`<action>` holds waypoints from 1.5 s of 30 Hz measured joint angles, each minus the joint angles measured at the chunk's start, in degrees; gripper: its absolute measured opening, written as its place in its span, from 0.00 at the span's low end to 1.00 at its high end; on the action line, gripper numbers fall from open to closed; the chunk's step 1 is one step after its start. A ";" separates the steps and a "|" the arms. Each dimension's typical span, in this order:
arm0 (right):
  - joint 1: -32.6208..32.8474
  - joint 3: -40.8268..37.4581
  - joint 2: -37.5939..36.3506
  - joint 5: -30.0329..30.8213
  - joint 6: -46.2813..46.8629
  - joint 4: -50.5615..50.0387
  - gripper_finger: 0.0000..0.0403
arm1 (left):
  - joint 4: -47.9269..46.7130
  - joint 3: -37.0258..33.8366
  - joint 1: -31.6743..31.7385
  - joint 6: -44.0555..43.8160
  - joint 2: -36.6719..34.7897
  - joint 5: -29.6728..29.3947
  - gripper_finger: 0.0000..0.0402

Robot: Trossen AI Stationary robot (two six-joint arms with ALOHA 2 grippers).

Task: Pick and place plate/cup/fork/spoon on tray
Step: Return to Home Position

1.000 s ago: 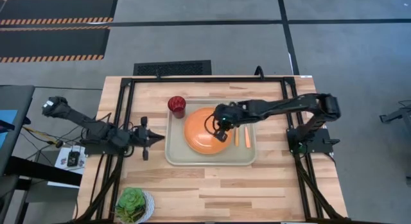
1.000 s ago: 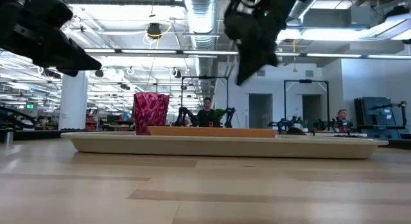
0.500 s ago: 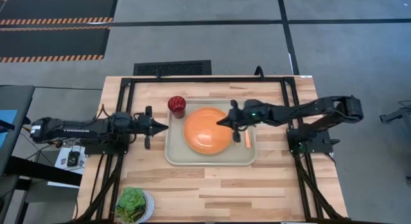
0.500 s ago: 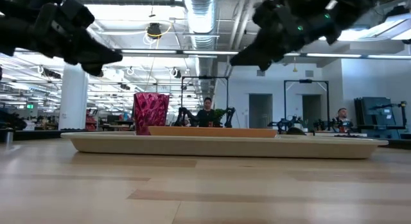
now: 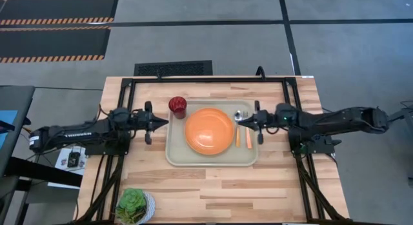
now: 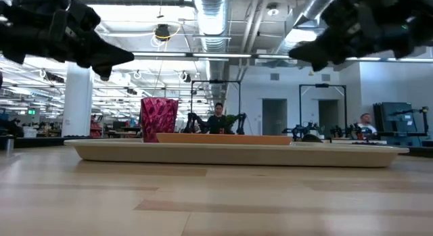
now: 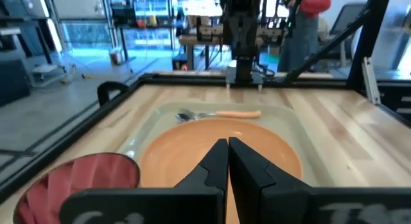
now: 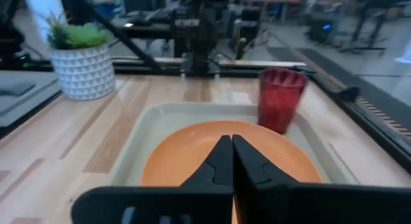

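The right pincer (image 5: pixel 240 122), closed and empty, hangs over the right rim of the beige rectangular tray (image 5: pixel 213 162). The left pincer (image 5: pixel 161 122), closed too, hovers beside its left rim. The round orange plate (image 5: pixel 210 130) lies centred inside, so probably nothing needs holding.

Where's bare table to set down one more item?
Widest patch: bare table in front of the tray, right of the plant bowl. Crowded: the tray itself, filled by plate, cup and cutlery, with left gripper and right gripper shut at its short ends.
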 joint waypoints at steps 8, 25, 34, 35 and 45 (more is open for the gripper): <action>0.09 -13.44 -11.78 6.32 3.57 8.83 0.02 | 5.29 -4.82 4.39 -2.05 -2.31 2.63 0.00; -4.87 -16.49 -44.30 4.50 2.25 -18.62 0.01 | -14.00 -4.83 5.03 -3.22 -24.74 0.63 0.00; -7.73 -16.51 -52.79 2.57 2.79 -25.34 0.01 | -13.61 -4.87 4.96 -3.02 -25.81 0.13 0.00; -7.94 -16.51 -52.65 2.59 3.02 -25.40 0.01 | -13.57 -4.87 4.96 -2.95 -26.40 0.17 0.00; -10.14 -16.55 -52.45 4.15 4.40 -25.96 0.03 | -13.65 -4.89 4.94 -2.79 -26.15 -0.90 0.00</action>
